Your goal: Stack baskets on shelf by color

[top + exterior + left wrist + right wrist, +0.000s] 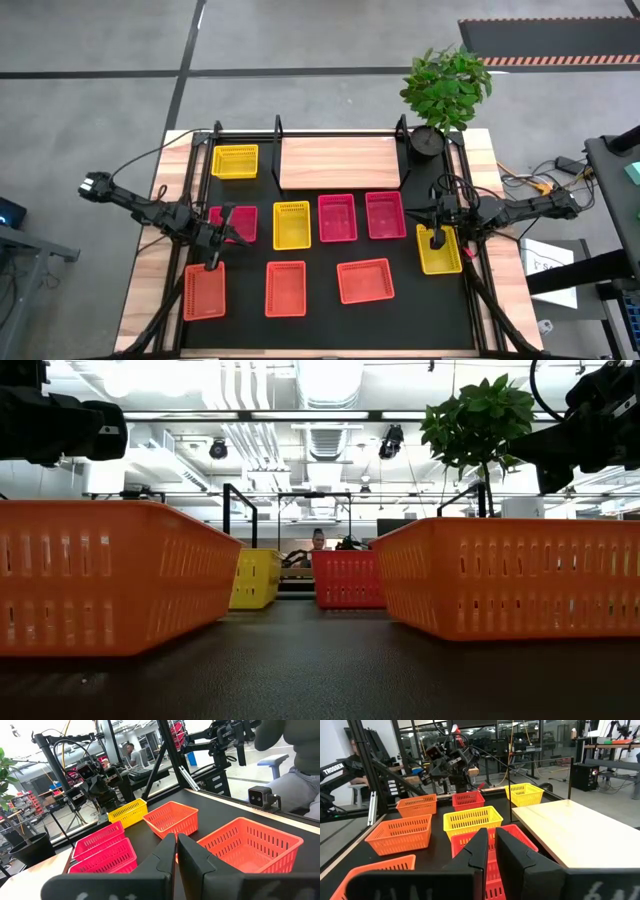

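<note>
The left gripper [214, 262] and the right gripper [438, 240] both had their fingers together, holding nothing. The baskets [291, 224] all lay on the black mat. The wooden shelf [339, 162] stood bare, so stacking hadn't started.

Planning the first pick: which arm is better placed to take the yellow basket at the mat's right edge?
Right. Its end effector hovers directly over that yellow basket; the left end effector is across the mat above an orange basket.
</note>
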Controlling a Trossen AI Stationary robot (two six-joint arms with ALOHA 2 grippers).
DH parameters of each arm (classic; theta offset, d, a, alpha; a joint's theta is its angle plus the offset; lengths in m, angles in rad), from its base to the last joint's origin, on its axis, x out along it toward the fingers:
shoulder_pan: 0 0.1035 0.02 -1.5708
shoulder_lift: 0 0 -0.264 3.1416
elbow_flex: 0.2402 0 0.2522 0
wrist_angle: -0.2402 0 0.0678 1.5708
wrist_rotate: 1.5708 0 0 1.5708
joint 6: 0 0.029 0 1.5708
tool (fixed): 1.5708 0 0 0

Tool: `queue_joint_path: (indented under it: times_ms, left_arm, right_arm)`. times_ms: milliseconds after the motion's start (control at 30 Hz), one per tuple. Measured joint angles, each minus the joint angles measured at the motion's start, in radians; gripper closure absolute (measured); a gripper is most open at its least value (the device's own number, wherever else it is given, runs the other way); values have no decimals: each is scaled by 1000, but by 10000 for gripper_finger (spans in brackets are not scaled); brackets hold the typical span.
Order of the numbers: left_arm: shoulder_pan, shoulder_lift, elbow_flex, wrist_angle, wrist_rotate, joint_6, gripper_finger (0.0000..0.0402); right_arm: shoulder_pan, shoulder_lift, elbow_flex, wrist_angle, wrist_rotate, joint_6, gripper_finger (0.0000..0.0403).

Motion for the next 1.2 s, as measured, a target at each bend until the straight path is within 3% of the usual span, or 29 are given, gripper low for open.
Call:
queue_joint_path:
  times_ms: [533,1200]
  left_arm:
    - [0,0,0,4,0,2,400]
    - [0,0,0,387,9,-2,400]
  right_arm:
    - [0,0,0,0,0,1,374]
    - [0,0,0,0,0,0,374]
